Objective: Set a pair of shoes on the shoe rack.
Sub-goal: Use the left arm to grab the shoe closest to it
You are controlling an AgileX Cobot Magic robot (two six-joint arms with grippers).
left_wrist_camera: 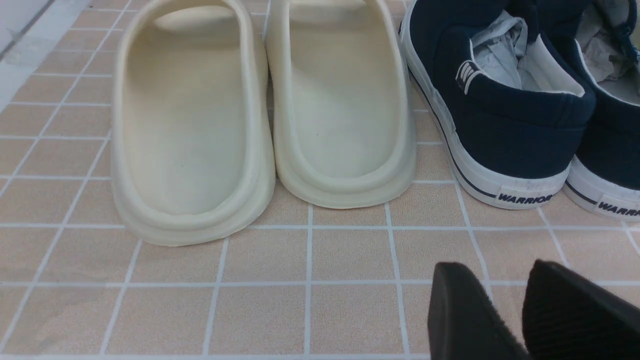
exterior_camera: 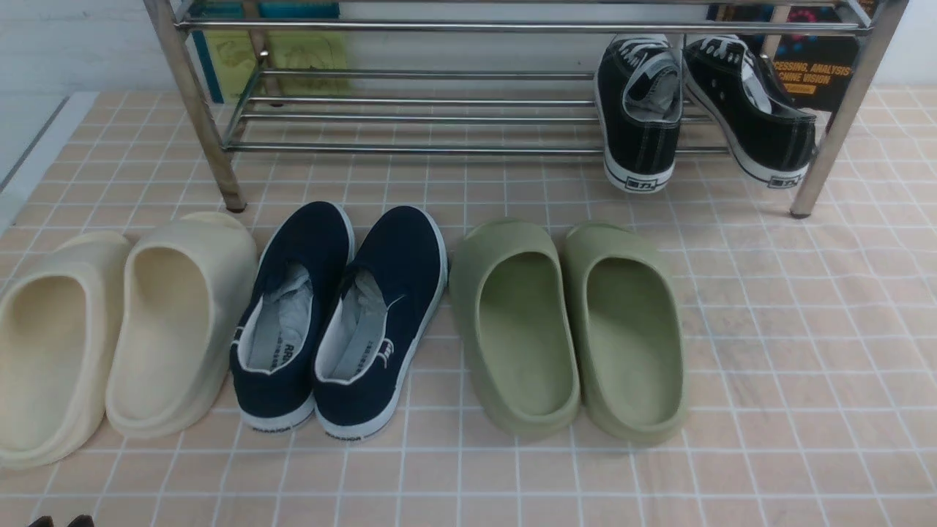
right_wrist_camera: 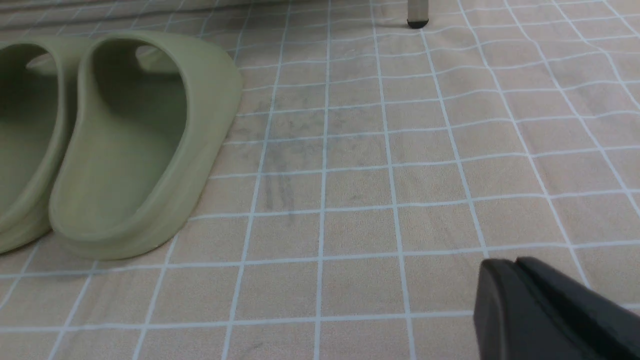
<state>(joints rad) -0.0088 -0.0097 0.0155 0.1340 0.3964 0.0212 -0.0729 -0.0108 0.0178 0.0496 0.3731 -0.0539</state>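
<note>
The two navy-blue slip-on shoes stand side by side on the tiled floor, the left one (exterior_camera: 293, 315) and the right one (exterior_camera: 381, 315), heels towards me. Their heels also show in the left wrist view (left_wrist_camera: 510, 135). The chrome shoe rack (exterior_camera: 410, 148) stands behind them. My left gripper (left_wrist_camera: 497, 272) is open and empty, low over the floor just short of the left navy shoe's heel. Only its tips show at the bottom edge of the front view (exterior_camera: 62, 521). My right gripper (right_wrist_camera: 505, 267) is shut and empty over bare floor, to the right of the olive slides.
Cream foam slides (exterior_camera: 117, 329) lie left of the navy shoes, olive-green slides (exterior_camera: 571, 322) right of them. Black lace-up sneakers (exterior_camera: 703, 110) rest tilted on the rack's lower bars at the right. A rack leg (right_wrist_camera: 417, 12) stands ahead of the right gripper.
</note>
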